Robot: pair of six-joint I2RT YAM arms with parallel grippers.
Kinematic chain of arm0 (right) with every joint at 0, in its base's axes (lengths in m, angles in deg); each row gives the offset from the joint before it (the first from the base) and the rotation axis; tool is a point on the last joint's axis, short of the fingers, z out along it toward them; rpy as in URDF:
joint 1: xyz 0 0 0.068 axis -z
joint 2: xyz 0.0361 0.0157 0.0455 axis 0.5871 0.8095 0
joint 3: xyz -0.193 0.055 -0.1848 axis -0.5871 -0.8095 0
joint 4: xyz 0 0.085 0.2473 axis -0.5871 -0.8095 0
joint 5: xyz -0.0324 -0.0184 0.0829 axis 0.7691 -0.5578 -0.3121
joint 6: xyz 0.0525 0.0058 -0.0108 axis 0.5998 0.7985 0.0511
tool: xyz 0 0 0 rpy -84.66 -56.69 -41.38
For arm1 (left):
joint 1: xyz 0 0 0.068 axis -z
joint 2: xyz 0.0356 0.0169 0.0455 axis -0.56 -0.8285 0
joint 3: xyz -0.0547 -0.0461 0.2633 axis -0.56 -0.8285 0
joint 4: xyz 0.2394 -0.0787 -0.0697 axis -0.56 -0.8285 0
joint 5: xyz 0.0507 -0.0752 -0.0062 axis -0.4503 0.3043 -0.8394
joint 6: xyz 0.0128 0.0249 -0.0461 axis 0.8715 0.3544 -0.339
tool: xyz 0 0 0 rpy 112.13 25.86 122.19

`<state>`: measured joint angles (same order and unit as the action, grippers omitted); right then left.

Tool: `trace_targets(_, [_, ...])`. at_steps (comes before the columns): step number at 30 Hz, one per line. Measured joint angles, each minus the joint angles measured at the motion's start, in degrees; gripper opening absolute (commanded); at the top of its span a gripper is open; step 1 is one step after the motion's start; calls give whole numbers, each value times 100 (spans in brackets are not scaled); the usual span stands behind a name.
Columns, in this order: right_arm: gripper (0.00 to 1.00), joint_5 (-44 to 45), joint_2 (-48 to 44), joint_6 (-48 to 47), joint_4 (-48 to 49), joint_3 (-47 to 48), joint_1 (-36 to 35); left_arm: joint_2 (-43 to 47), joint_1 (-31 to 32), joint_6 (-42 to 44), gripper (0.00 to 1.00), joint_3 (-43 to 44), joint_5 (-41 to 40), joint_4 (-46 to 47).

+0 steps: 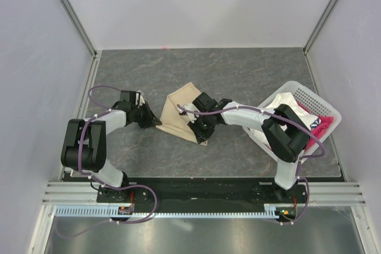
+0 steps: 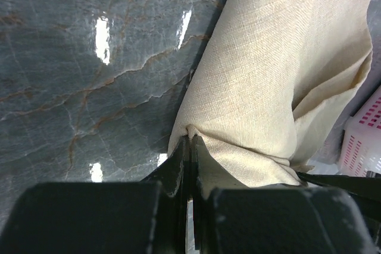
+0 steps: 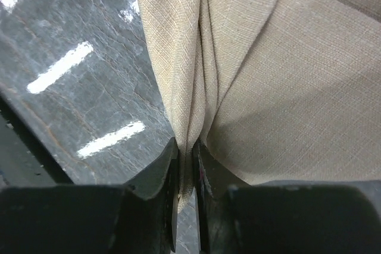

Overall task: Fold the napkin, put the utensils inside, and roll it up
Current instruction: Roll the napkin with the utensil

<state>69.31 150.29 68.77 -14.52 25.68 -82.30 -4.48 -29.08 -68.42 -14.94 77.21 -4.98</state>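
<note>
On the left of the grey, veined tabletop [image 1: 250,72], the left pincer [image 1: 157,122] reached in low from its side and was clenched on the near-left corner of the napkin [image 1: 181,113]. In the left wrist view its dark fingers [image 2: 178,168] met tightly, with a small pucker of beige weave pinched between them. The napkin lay at the middle of the tabletop as a loosely bunched, doubled-over shape. One end pointed away from the arms and the cloth sagged in soft folds between the two grips. At its near-right corner the right pincer [image 1: 200,134] was also clamped on cloth. The right wrist view showed a vertical fold of the tan fabric running down into the narrow slit between its fingers [image 3: 161,171], with the stone surface beside it. Further right, by the tabletop's right edge and well apart from the napkin, stood a white perforated basket [image 1: 311,96]. It held a crumpled white cloth [image 1: 278,100] toward its left and a pink-red cloth [image 1: 314,125] toward its right. The right arm's elbow hung over the basket's near part and hid some of what lay inside.
</note>
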Motion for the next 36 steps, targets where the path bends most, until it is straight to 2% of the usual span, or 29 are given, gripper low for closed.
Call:
trace_targets(5, [16,-960,212,2,37,22,396,-170,-2,42,2,140,11,-120])
trace_targets(14, [20,-2483,892,2,-195,389,817,-461,-2,131,2,494,9,-304])
trace_targets(17, [26,-2837,1078,28,-291,479,973,-485,-2,151,2,529,7,-339])
trace_targets(21, [47,-3003,1093,85,-352,503,1054,-485,-2,175,2,542,7,-367])
trace_targets(24, [60,-2859,962,125,-450,542,1043,-492,-2,195,2,553,9,-389])
trace_targets(27, [65,-2430,708,149,-629,664,1019,-509,-2,203,2,573,17,-402])
trace_targets(33, [67,-997,83,146,-774,1156,684,-525,-2,212,2,590,22,-407])
trace_targets(36, [67,151,-225,63,-538,1237,11,-525,-2,212,2,590,22,-407])
